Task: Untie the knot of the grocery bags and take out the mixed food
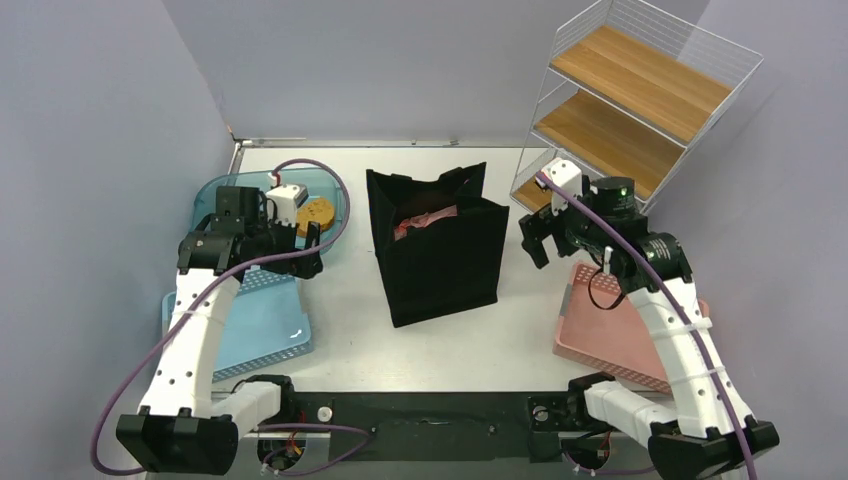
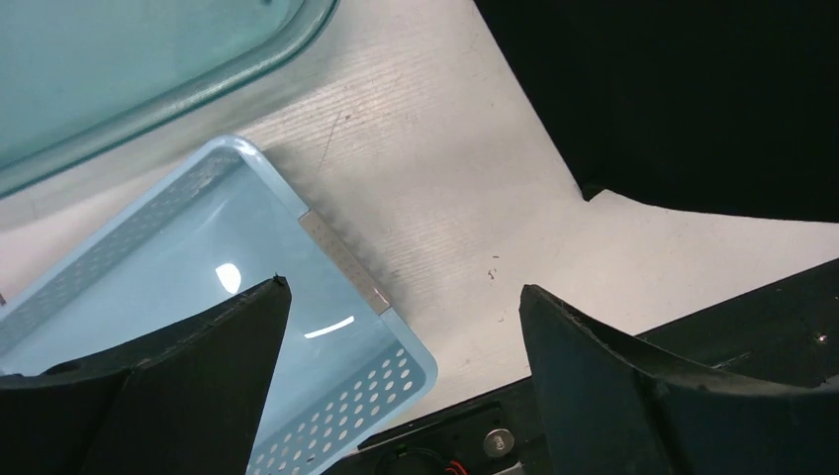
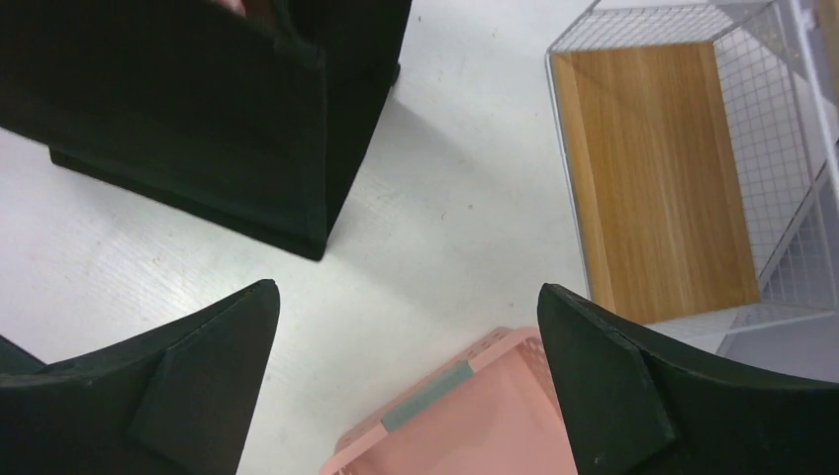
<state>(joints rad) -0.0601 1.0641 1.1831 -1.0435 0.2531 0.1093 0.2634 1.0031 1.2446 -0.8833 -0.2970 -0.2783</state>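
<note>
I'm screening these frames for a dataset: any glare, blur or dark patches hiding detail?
Top view: even light, sharp; the pink bag sits shaded inside the black tote. Left wrist view: two bright glints on the blue basket floor. Right wrist view: the tote's side is featureless black; wooden shelf crisp.

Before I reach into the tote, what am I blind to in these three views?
Knot: hidden; the top view shows only a strip of pink bag below the rim of the black tote.
Mixed food: none visible in any view; tote walls and bag cover it.
How many bags: cannot tell, same reason.
Wrist views: both show just the tote's outer wall; right wrist's pink sliver is cut off by the top edge.
</note>
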